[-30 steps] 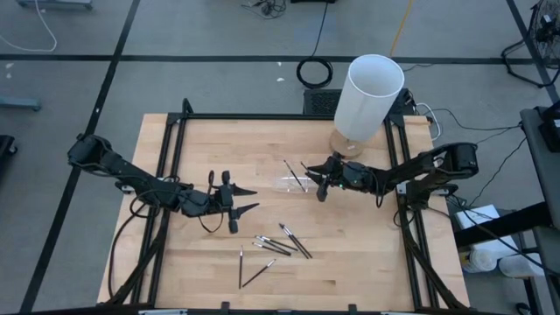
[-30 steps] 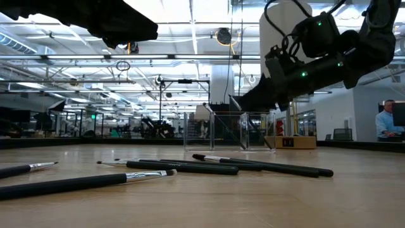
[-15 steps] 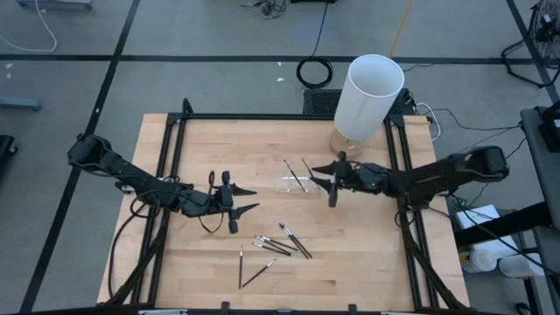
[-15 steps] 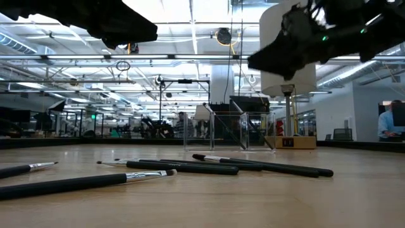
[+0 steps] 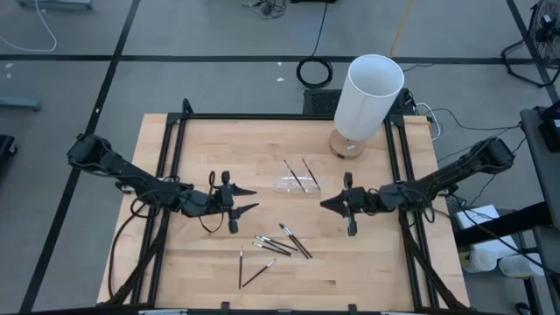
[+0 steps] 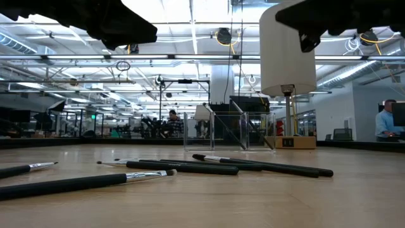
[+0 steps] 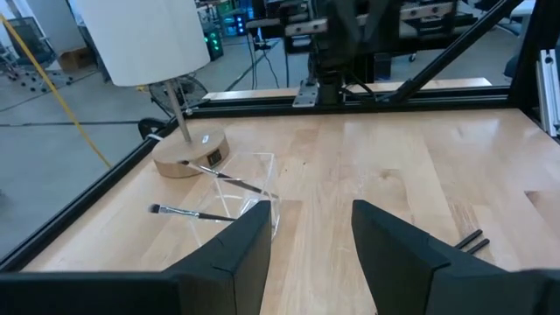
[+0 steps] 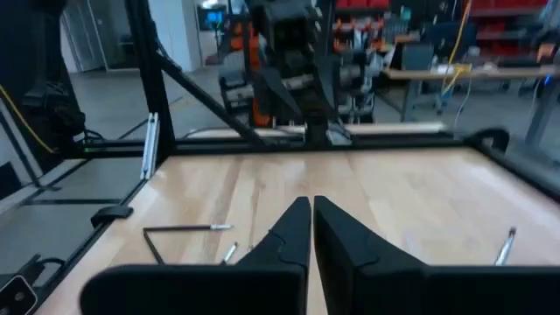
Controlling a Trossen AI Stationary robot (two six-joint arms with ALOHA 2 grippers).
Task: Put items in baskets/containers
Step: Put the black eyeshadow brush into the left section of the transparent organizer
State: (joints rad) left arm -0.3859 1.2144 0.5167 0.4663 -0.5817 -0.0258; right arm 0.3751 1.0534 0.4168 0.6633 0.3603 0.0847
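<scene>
The clear tray (image 5: 296,182) lies on the table left of the white cylinder's wooden base, and it also shows in the left wrist view (image 7: 243,188). Two dark sticks (image 5: 293,174) (image 5: 308,169) rest in it; one (image 7: 220,176) leans on its wall. Several more sticks (image 5: 282,241) lie flat toward the near edge, low view (image 6: 183,166). My left gripper (image 5: 251,199) hovers open, left of the tray, own view (image 7: 311,236). My right gripper (image 5: 324,204) hangs shut and empty near and right of the tray, own view (image 8: 311,219).
The tall white cylinder (image 5: 367,96) stands on a round wooden base (image 5: 346,144) at the far edge, right of the tray. A black frame (image 5: 175,118) borders the table. Bare wood lies between the two grippers. A person (image 6: 387,120) sits in the room beyond.
My right gripper has drawn back from the tray toward the table's near and right edges and has risen. The second stick, which was beside its fingers, now rests in the tray. My left arm and the loose sticks have kept still.
</scene>
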